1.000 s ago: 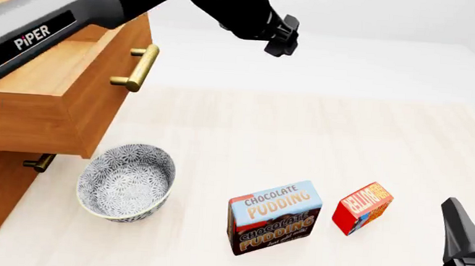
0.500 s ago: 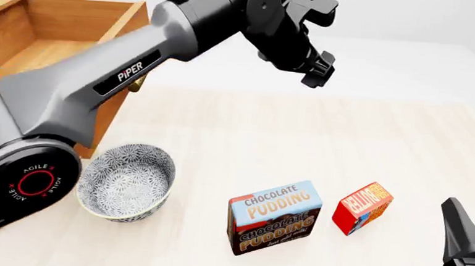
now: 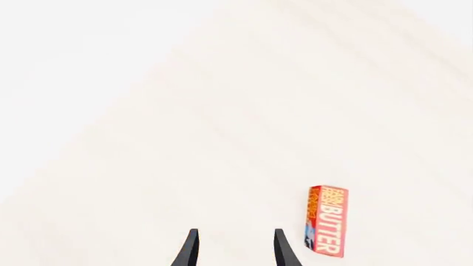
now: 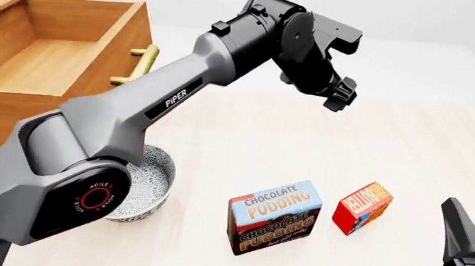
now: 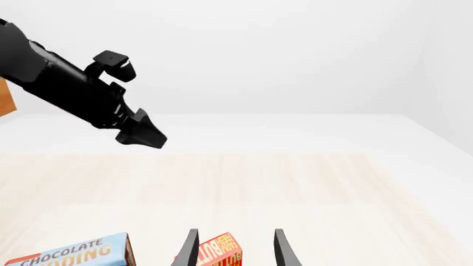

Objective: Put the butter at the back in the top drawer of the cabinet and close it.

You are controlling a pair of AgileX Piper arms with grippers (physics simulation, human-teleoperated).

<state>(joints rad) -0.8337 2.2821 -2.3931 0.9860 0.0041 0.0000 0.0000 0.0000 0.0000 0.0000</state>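
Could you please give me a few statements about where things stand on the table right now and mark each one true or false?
1. The top drawer is open and shows nothing inside. True.
2. The left gripper is holding the butter. False: it hangs above the table with nothing between its fingers, and the butter lies on the table.
3. The butter lies to the right of the pudding box in the front view. True.
4. The bowl sits inside the drawer. False: it rests on the table in front of the cabinet, partly hidden by the left arm.
5. The right gripper is shut on the butter. False: its fingers are apart and hold nothing.
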